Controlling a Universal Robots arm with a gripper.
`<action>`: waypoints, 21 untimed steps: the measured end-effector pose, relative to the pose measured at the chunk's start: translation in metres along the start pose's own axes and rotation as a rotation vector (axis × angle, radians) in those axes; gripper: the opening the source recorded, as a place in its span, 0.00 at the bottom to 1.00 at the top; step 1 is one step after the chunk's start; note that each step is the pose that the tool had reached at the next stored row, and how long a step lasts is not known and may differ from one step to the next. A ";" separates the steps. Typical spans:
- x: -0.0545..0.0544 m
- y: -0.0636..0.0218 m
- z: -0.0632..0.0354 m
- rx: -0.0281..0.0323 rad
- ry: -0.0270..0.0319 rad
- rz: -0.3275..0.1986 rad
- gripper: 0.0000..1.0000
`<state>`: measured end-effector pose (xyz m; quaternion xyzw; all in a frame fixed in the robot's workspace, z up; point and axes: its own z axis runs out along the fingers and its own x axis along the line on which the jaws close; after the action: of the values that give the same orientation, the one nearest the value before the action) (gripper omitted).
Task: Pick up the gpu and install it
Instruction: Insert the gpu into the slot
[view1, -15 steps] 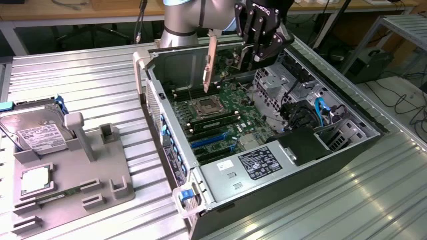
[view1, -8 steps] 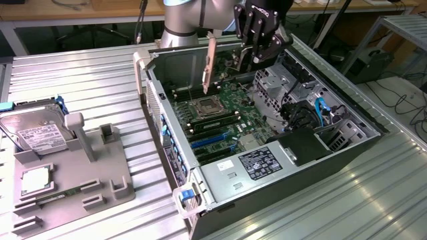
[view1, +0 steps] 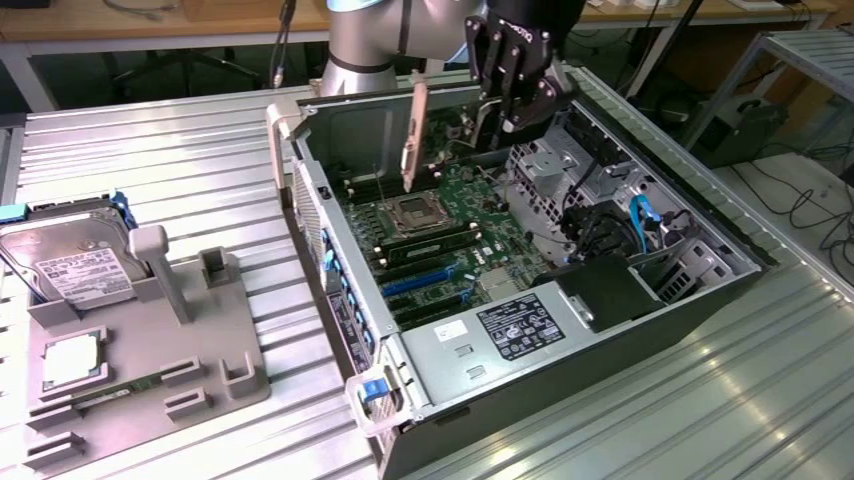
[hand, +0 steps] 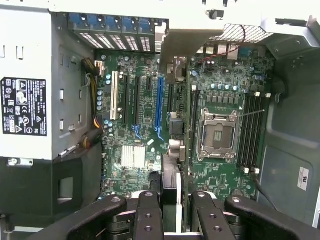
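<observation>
My gripper (view1: 511, 118) hangs over the open computer case (view1: 340, 300), shut on the gpu (view1: 451, 142). The card stands on edge, and its silver bracket (view1: 416, 128) points down toward the motherboard (view1: 454, 225). In the wrist view the gpu (hand: 170, 186) runs edge-on from between my fingers (hand: 148, 216) out over the motherboard (hand: 220, 90). It lies next to the long blue slot (hand: 160, 100) and above it. The card is clear of the board and not seated in any slot. The empty processor socket (hand: 218, 134) lies to one side of the card.
The power supply (view1: 521, 325) with its black label fills the case's near end, and blue cables (view1: 641, 225) run at the exterior view's right. Left of the case stand a grey fixture (view1: 147, 340), a silver hard drive (view1: 74, 265) and a processor (view1: 74, 360).
</observation>
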<state>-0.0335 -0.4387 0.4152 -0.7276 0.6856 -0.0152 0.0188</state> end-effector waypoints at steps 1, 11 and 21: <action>0.000 0.0002 0.0008 0.0000 0.0003 0.006 0.28; 0.000 0.0006 0.0055 -0.0120 0.0001 0.018 0.28; 0.000 0.0011 0.0146 -0.0120 -0.0003 0.018 0.28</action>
<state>-0.0339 -0.4386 0.4006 -0.7213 0.6923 -0.0108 0.0147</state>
